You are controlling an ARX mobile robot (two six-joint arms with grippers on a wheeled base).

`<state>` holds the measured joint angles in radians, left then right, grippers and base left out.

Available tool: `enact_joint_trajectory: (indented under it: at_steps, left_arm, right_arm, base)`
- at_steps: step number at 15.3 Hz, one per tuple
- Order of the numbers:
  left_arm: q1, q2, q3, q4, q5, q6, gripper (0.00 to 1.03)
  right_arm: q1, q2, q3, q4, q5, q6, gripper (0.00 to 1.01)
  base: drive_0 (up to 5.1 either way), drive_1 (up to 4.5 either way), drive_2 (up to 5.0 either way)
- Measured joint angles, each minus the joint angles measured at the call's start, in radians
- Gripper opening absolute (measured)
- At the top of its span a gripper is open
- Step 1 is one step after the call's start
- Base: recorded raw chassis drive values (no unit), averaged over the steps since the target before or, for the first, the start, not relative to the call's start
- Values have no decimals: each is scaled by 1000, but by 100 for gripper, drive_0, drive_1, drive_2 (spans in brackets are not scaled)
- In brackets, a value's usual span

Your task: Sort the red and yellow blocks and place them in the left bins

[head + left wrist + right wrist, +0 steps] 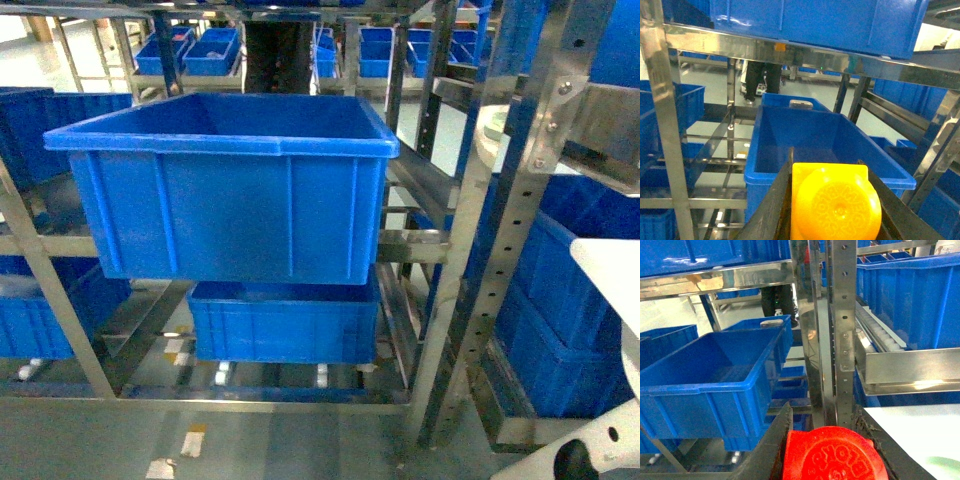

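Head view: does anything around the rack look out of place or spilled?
Mostly tidy. Only oddity: scraps of tape or paper lie scattered on the floor below the lower blue bin. The upper blue bin sits level.

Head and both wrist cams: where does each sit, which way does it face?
Head: on the robot, facing forward at the upper blue bin on the steel rack; white robot parts at lower right.
Left wrist: behind the left end effector, which clamps the yellow block; faces the upper blue bin.
Right wrist: behind the right end effector, which clamps the red block.
Shared: rack and bins.
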<state>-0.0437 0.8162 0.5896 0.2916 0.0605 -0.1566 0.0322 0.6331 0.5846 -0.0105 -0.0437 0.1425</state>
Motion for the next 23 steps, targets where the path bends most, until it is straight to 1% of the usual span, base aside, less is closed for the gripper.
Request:
enact_joint_trajectory:
  at_steps: [8,23]
  left_arm:
    - [0,-1,0,0,0,0,26]
    - [-1,0,0,0,0,0,26]
  right_arm:
    - [0,-1,0,2,0,0,28]
    - [0,2,0,2,-2,0,28]
  base:
    - [-501,240,240]
    - [-487,339,141]
